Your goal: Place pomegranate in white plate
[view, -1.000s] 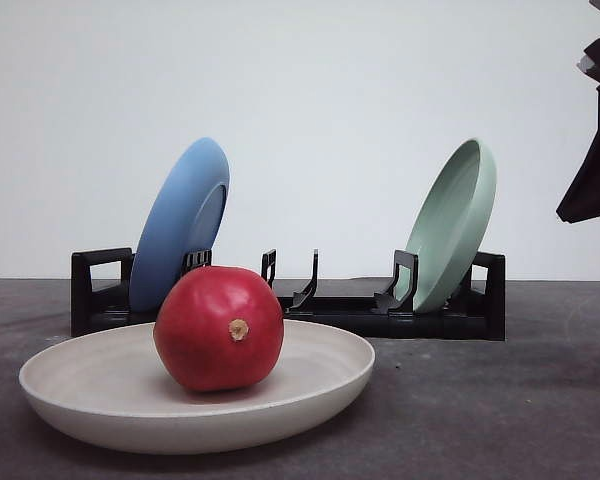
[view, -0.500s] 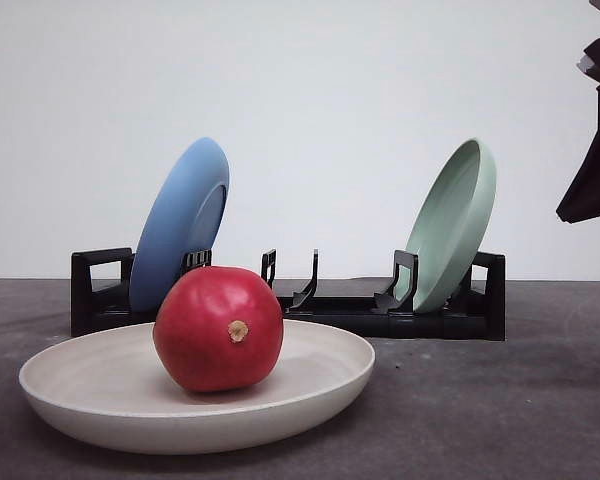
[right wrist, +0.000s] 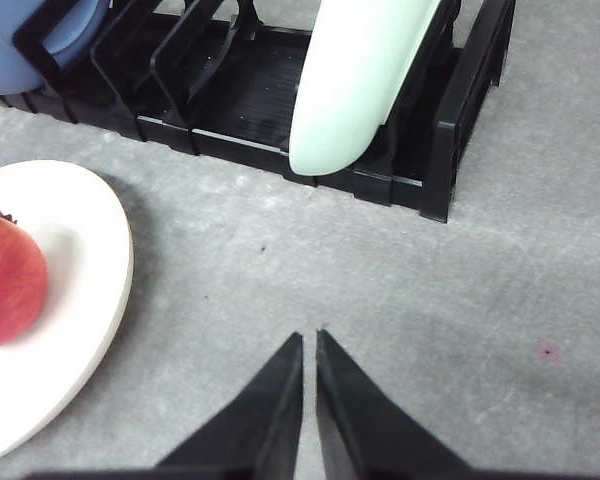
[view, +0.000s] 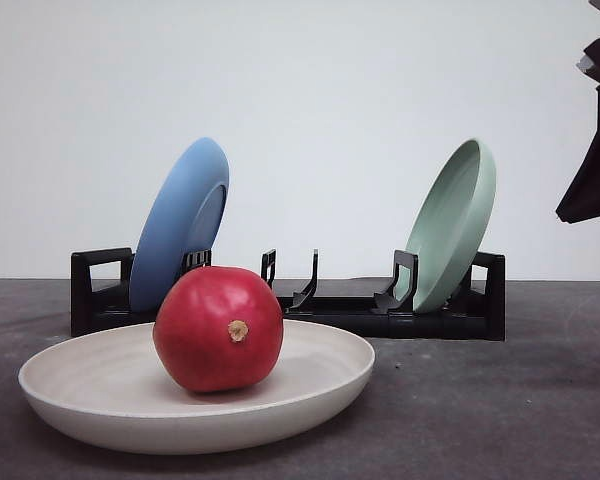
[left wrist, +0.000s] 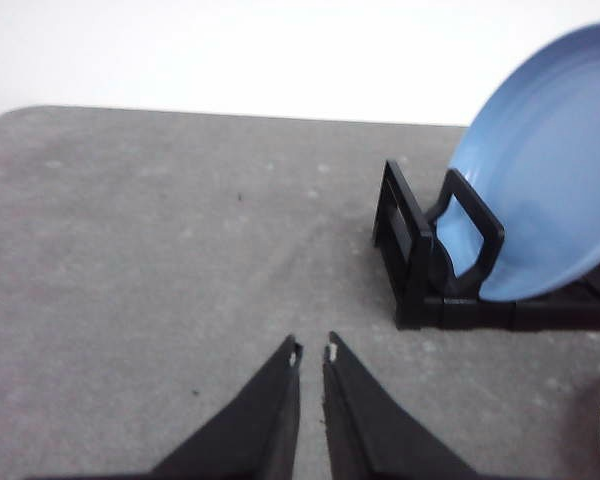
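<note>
Red fruit: the pomegranate (view: pixel 218 328) sits inside the white plate (view: pixel 330 385), its tan stem nub facing the front camera.
White plate: rests flat on the grey table (view: pixel 500 410) near the front edge, left of centre; the right wrist view shows its rim (right wrist: pixel 115 270) with the pomegranate (right wrist: pixel 8 292) on it.
Rack: a black dish rack (view: pixel 340 315) stands on the table behind the plate, toward the back edge.
Blue plate: leans upright in the rack's left end (view: pixel 180 225); also seen from the left wrist (left wrist: pixel 550 170).
Green plate: leans upright in the rack's right end (view: pixel 452 225).
Left pincer: clenched, tips almost touching (left wrist: pixel 312 352), holding nothing, above bare table beside the rack's left end.
Right pincer: clenched and empty (right wrist: pixel 309 338), above bare table in front of the rack, apart from the white plate.
</note>
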### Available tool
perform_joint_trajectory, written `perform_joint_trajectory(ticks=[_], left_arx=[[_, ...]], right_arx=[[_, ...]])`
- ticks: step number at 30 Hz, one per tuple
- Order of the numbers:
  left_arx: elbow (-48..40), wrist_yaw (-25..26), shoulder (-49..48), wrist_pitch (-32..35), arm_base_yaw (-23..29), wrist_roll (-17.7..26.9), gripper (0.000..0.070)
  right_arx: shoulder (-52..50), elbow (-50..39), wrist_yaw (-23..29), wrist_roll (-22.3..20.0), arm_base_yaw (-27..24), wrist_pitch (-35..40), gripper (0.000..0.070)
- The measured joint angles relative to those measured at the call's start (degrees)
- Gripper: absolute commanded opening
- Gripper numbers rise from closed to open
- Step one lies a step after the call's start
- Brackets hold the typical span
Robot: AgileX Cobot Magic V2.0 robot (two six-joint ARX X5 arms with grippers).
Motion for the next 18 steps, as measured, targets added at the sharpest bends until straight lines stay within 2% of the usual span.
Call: perform_joint_trajectory(ticks=[18], left_arx=[[-1.58,0.0,0.02,1.18,0.0,-0.15,0.0025]], right_arx=[[-0.01,0.0,0.0,0.0,0.0,0.01,0.0016]])
